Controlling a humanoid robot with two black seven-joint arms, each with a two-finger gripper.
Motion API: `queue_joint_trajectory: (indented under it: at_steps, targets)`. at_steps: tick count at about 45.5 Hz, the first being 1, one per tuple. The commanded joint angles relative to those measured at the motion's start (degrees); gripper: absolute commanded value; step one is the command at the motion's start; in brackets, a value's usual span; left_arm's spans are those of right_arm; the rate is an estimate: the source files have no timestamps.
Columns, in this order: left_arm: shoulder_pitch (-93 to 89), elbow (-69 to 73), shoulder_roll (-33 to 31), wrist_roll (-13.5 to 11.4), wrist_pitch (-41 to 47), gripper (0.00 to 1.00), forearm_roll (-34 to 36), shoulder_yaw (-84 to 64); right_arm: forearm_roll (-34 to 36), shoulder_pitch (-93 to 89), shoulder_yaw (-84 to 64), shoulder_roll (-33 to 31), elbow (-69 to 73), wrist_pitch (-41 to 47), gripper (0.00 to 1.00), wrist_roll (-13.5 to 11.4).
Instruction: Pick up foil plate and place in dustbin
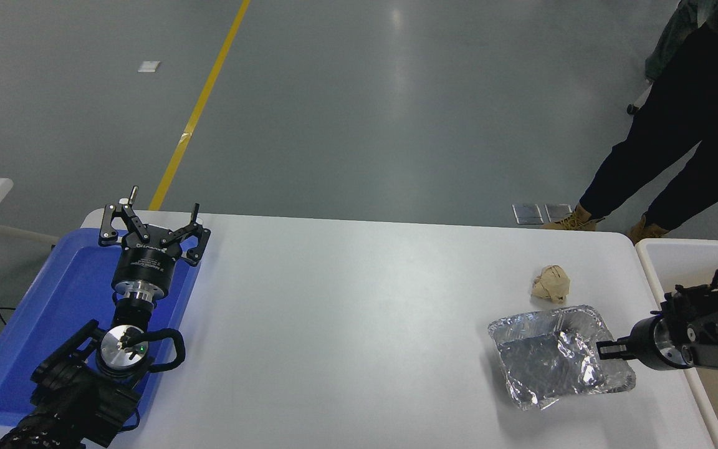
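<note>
The foil plate (552, 365), crinkled and shiny, lies on the white table (359, 299) at the right front. My right gripper (606, 351) comes in from the right edge, low, with its tip at the plate's right rim and touching it. Seen edge-on, its tip reads as one dark bar. The off-white dustbin (647, 268) stands just off the table's right edge, behind and under the right arm, only partly in view. My left gripper (150, 219) is parked open over the blue tray at the lower left.
A small crumpled beige paper ball (551, 282) lies just behind the foil plate. A flat blue tray (53, 299) sits at the table's left edge. A person in dark trousers and tan boots (664, 149) stands at the far right.
</note>
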Motion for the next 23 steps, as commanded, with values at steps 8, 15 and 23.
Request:
queue_joint_trajectory:
  at_steps: [8, 15, 23]
  targets:
    - [0.0, 0.0, 0.0, 0.0, 0.01, 1.0, 0.0, -0.05, 0.33, 0.56, 0.43, -0.24, 0.51, -0.59, 0.0, -0.02]
    - [0.0, 0.0, 0.0, 0.0, 0.01, 1.0, 0.0, 0.04, -0.02, 1.79, 0.34, -1.38, 2.0, -0.59, 0.0, -0.02]
    - [0.0, 0.0, 0.0, 0.0, -0.08, 1.0, 0.0, -0.05, -0.29, 5.57, -0.36, -4.72, 6.57, -0.51, 0.0, -0.02]
